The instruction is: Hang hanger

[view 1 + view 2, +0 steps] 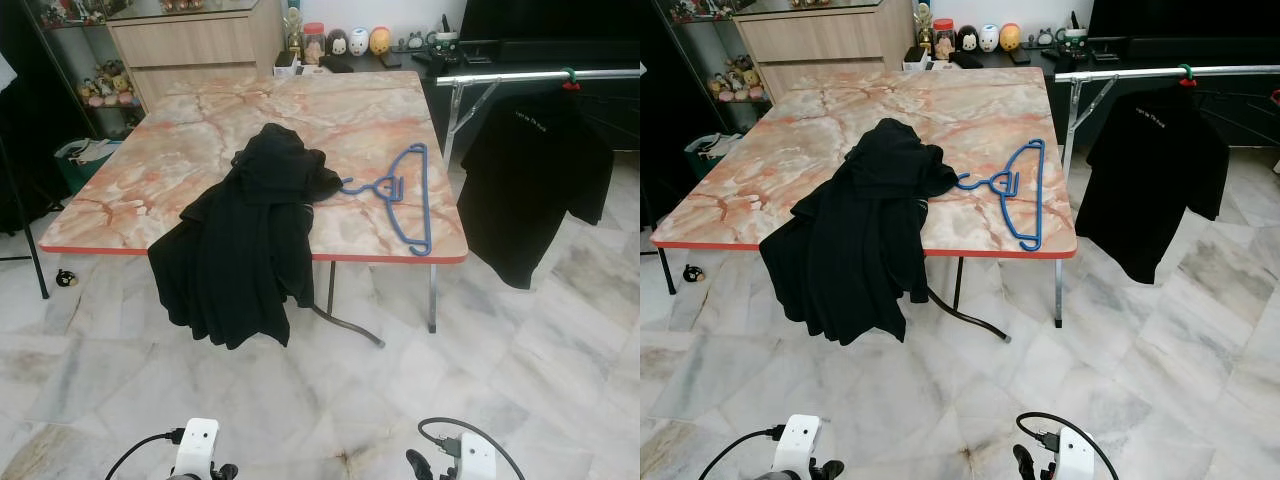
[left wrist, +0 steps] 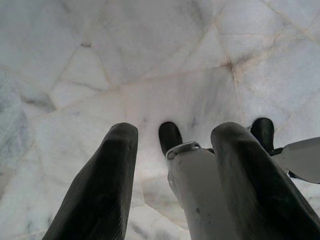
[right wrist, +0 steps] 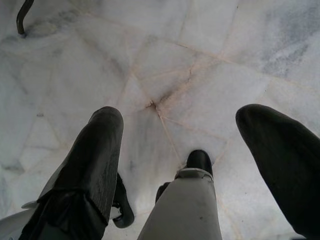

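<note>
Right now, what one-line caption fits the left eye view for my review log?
Blue hanger lies beside a black garment draped over the marble-patterned table's edge; a black shirt hangs on the rail.

Open table top [image 1: 200,130] surrounds the blue hanger [image 1: 405,195], apparently touching the black garment [image 1: 250,230].

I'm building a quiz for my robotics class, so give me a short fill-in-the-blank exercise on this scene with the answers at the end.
1. The hanger lying on the marble-pattern table is ____ in colour.
2. The black garment on the table droops over its ____ edge, toward the robot.
3. The black T-shirt hangs from a metal rail on the robot's ____ side.
4. In both wrist views, the left tool and right tool point down at the ____.

Answers: blue; front; right; floor
</note>
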### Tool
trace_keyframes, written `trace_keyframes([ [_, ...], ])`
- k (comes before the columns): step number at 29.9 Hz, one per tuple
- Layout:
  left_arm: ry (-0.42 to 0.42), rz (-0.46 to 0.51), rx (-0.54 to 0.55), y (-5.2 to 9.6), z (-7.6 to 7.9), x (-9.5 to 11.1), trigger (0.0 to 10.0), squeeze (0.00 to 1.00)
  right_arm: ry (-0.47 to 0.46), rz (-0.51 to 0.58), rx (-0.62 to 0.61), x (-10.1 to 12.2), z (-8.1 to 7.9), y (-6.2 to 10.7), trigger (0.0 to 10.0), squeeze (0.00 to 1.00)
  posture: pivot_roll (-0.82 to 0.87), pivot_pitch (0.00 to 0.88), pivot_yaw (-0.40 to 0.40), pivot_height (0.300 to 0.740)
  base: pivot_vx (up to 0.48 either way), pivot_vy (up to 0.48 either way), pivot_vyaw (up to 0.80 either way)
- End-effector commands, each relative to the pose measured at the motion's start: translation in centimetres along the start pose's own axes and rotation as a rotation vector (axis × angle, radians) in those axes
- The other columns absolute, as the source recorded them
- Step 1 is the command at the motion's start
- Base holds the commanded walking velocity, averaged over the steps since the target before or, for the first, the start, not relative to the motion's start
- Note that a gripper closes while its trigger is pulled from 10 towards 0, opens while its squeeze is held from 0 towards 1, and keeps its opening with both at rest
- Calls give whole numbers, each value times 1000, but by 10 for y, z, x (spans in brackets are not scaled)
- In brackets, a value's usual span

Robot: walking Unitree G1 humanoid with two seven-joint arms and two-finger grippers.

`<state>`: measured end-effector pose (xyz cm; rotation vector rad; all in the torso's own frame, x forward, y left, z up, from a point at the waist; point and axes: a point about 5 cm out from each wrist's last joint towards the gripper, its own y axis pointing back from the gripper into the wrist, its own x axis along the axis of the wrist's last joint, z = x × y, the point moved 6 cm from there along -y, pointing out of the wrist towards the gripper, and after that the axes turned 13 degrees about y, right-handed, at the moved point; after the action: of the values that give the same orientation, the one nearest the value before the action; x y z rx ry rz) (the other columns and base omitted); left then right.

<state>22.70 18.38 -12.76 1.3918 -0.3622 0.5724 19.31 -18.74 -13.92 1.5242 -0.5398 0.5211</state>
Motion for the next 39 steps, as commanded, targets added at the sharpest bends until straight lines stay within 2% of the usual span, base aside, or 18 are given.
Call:
trace_keyframes([
  [1, -9, -19, 6, 1, -1, -7, 10000, 0, -8, -11, -2, -4, -1, 1, 10000, 0, -73, 11, 52, 740, 0, -285, 0],
  [17, -1, -40, 13, 3, -8, -15, 10000, 0, -4, -38, -16, -7, -1, 0, 10000, 0, -71, 17, 47, 740, 0, -377, 0],
  [27, -3, -44, 13, 2, -5, -16, 10000, 0, -13, -40, -30, -8, 0, 1, 10000, 0, -72, 19, 48, 740, 0, -406, 0],
  [39, -2, -50, 12, 2, -2, -17, 10000, 0, -13, -27, -26, 4, -7, -4, 10000, 0, -70, 20, 50, 740, 0, -409, -529],
])
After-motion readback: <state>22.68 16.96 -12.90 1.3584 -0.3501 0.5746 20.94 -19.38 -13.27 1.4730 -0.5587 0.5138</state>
